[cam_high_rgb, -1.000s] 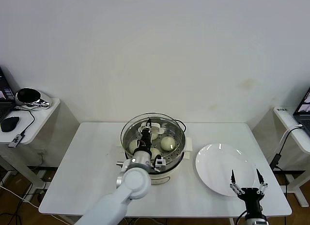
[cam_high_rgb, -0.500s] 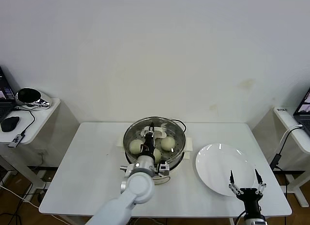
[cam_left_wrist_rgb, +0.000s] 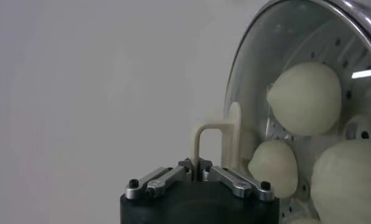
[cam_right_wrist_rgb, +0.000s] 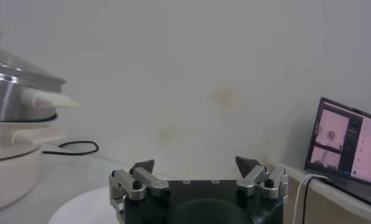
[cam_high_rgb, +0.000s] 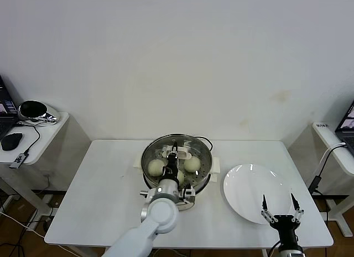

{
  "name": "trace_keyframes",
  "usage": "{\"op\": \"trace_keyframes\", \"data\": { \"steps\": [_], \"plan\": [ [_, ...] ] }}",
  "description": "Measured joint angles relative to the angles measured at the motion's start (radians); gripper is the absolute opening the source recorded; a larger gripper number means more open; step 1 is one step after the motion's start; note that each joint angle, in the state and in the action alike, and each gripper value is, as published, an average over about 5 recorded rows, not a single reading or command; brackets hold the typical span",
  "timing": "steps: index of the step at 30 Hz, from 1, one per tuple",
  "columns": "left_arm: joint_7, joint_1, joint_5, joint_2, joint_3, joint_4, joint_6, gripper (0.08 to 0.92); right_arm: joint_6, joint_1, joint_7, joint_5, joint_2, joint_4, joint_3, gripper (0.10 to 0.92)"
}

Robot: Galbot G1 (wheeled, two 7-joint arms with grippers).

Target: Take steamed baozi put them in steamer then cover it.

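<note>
Left gripper [cam_left_wrist_rgb: 196, 165]: fingers pinched on lid [cam_high_rgb: 176, 156] handle, lid over steamer [cam_high_rgb: 200, 181], rim seating unclear. Right gripper [cam_high_rgb: 281, 208]: fingers wide, idle near plate [cam_high_rgb: 249, 185].

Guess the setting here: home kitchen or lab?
Probably a robot test lab, not a kitchen: a plain white table against a bare wall, side desks with a laptop and a black mouse, one shiny steel steamer.

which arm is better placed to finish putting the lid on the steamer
Left. Its claw is shut on the cover handle over the steamer, buns visible through the glass. The right claw is open, parked by the white plate.
</note>
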Motion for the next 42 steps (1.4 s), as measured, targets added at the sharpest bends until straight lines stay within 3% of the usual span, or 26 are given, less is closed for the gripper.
{"op": "trace_keyframes", "data": {
  "steps": [6, 17, 24, 29, 35, 42],
  "plan": [
    [-0.011, 0.011, -0.008, -0.002, -0.008, -0.004, -0.002, 0.152, 0.0, 0.0, 0.0, 0.0, -0.001, 0.0, -0.001, 0.823],
    [-0.091, 0.091, -0.1, 0.049, -0.047, -0.109, -0.028, 0.469, 0.0, -0.002, 0.0, 0.003, -0.004, -0.004, -0.004, 0.823],
    [-0.218, 0.258, -0.281, 0.107, -0.144, -0.26, -0.112, 0.668, 0.0, -0.007, -0.001, 0.008, -0.007, -0.003, -0.006, 0.823],
    [-0.34, 0.436, -0.541, 0.114, -0.285, -0.331, -0.27, 0.796, -0.003, -0.01, -0.006, 0.017, -0.011, -0.002, -0.019, 0.823],
    [-0.444, 0.635, -0.92, 0.114, -0.484, -0.381, -0.448, 0.822, -0.011, -0.022, -0.02, 0.041, -0.028, 0.002, -0.047, 0.823],
    [-0.503, 0.825, -1.282, 0.109, -0.621, -0.412, -0.522, 0.823, -0.038, -0.05, -0.048, 0.104, -0.07, 0.021, -0.091, 0.823]
  ]
}}
